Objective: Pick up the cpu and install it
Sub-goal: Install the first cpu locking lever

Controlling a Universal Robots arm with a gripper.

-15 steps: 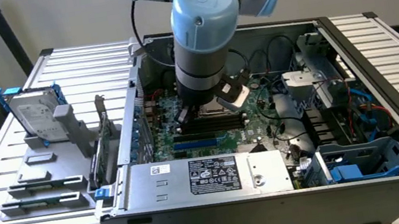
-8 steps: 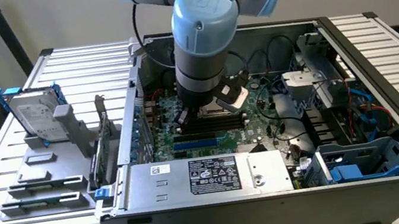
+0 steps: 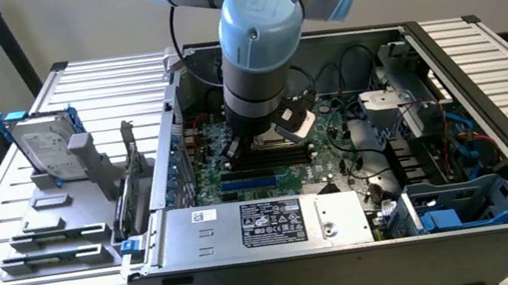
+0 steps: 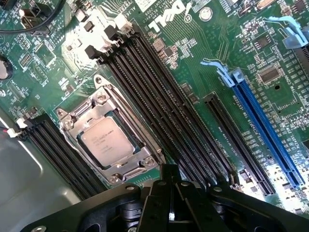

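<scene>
The cpu (image 4: pixel 107 140) is a small square chip with a silver-grey top and fine print. It lies flat inside the metal socket frame (image 4: pixel 145 162) on the green motherboard (image 4: pixel 203 58). My gripper (image 4: pixel 170 170) is shut, its black fingers pressed together with nothing between them. It hovers just off one corner of the socket frame, apart from the cpu. In the exterior view my arm (image 3: pixel 260 50) reaches down into the open computer case (image 3: pixel 353 249), and the black gripper shows below its wrist.
Long black memory slots (image 4: pixel 164 116) run on both sides of the socket, and a blue expansion slot (image 4: pixel 265 130) lies further off. A power supply (image 3: pixel 267 224) fills the case front. A hard drive with blue brackets (image 3: pixel 45 145) stands on a grey fixture outside the case.
</scene>
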